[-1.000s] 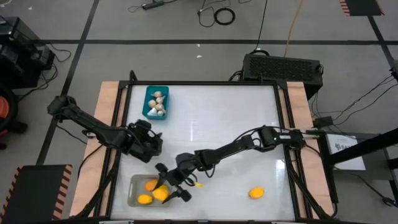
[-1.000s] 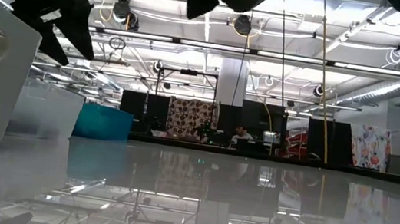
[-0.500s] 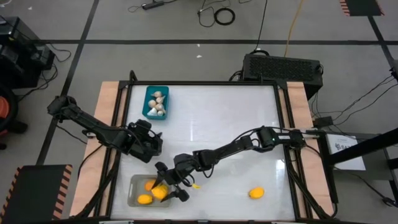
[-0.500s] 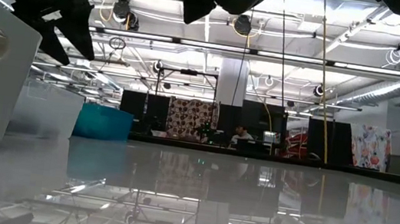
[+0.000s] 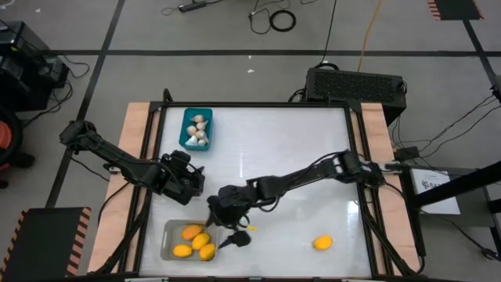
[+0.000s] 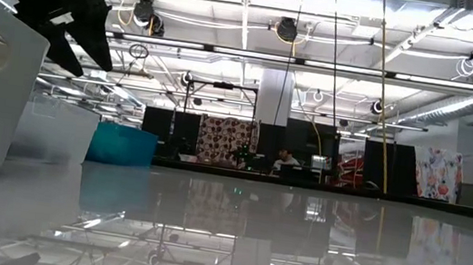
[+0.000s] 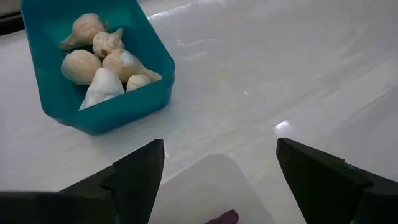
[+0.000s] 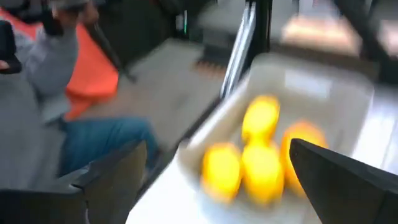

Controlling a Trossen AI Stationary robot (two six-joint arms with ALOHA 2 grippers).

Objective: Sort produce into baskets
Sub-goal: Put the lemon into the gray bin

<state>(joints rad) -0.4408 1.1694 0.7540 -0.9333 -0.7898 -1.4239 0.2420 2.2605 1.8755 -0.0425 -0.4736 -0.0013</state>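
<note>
- The right hand (image 5: 228, 227) hangs by the edge of the pale see-through plastic bin (image 5: 167, 232). Its fingers are spread wide and it holds nothing.
- Four little orange-yellow toy lemons (image 5: 196, 241) lie in that bin. One more toy lemon (image 5: 322, 244) sits alone on the white surface (image 5: 290, 149), well apart from the bin.
- The left hand (image 5: 185, 178) waits near the surface's left side, fingers wide, empty.
- I think the lone lemon is light, hard and smooth. It may roll, so pinching it across its fat middle looks best.
- The left wrist view shows whitish garlic bulbs (image 7: 102, 62) piled in the small solid teal bin (image 7: 140, 102) up close; from above they look tiny.
- The right wrist view shows a person in grey sleeve (image 8: 46, 74) beside the surface. The high view does not.
</note>
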